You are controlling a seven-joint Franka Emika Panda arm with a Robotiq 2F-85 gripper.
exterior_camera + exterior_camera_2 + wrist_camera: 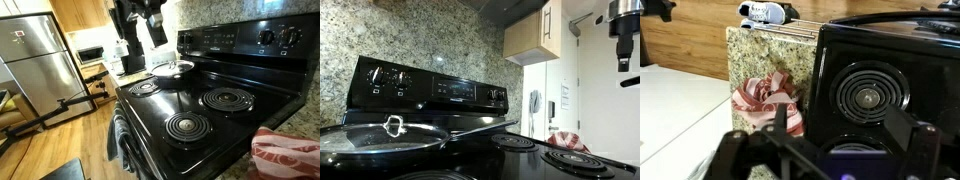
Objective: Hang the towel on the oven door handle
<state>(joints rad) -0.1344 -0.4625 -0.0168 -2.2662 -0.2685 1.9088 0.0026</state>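
Towel point(285, 150): brick-red cloth with white stripes, bunched in a loose heap on the granite tabletop point(750, 45) just beside the range's side edge. It lies well apart from the oven door handle. The wrist view shows it crumpled against the range's flank point(765, 100), and an exterior view shows a small part of it past the far burners point(566, 142).

Oven door handle point(116, 108): dark bar along the top of the glossy black door. A grey-dark cloth point(120, 140) is draped over it and hangs down the door front.

Pincer point(825, 150): spread wide, nothing between its fingers. It hangs in the air above the cooktop, clear of the towel, and is seen high in both exterior views point(158, 38) point(625, 60).

Container: one frying pan point(380, 140) on a rear burner near the control panel, closed by a glass lid point(393, 125) with a loop handle. Its contents cannot be told.

Range top: the coil burners point(228, 98) other than the pan's are bare.

Surroundings: steel fridge point(40, 60) beyond the range, and a knobbed control panel point(430, 85) against the granite wall.
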